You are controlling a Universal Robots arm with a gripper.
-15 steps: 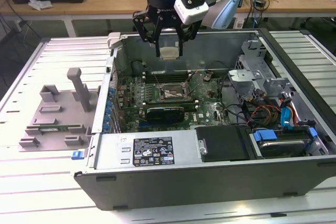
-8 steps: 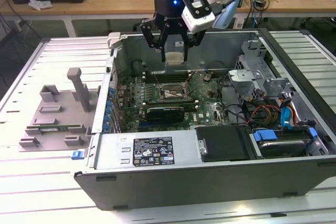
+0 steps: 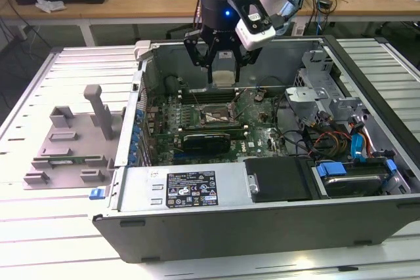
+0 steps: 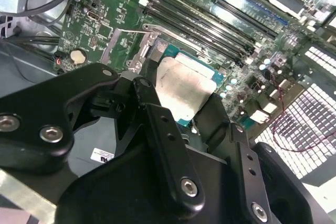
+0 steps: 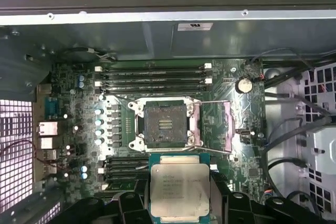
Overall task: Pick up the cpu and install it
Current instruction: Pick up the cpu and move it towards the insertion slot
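Note:
The cpu [image 3: 223, 70], a thin square chip with a pale silver top, hangs above the open computer case with my gripper [image 3: 223, 74] shut on its two sides. In the first wrist view the cpu [image 5: 178, 187] sits between the black fingers [image 5: 137, 199], a short way off from the open dark socket [image 5: 164, 124] on the green motherboard. The socket's metal frame and lever stand lifted. In the second wrist view the cpu [image 4: 185, 86] shows past the black finger links, with the motherboard beneath it. The socket [image 3: 213, 115] lies below and slightly in front of the gripper.
The case walls [image 3: 141, 90] ring the motherboard. A power supply [image 3: 197, 188] lies along the near side, with a drive cage and coloured cables [image 3: 348, 142] at the exterior view's right. Memory slots [image 5: 152, 77] run beside the socket. A grey plastic tray [image 3: 72, 139] sits outside the case at the exterior view's left.

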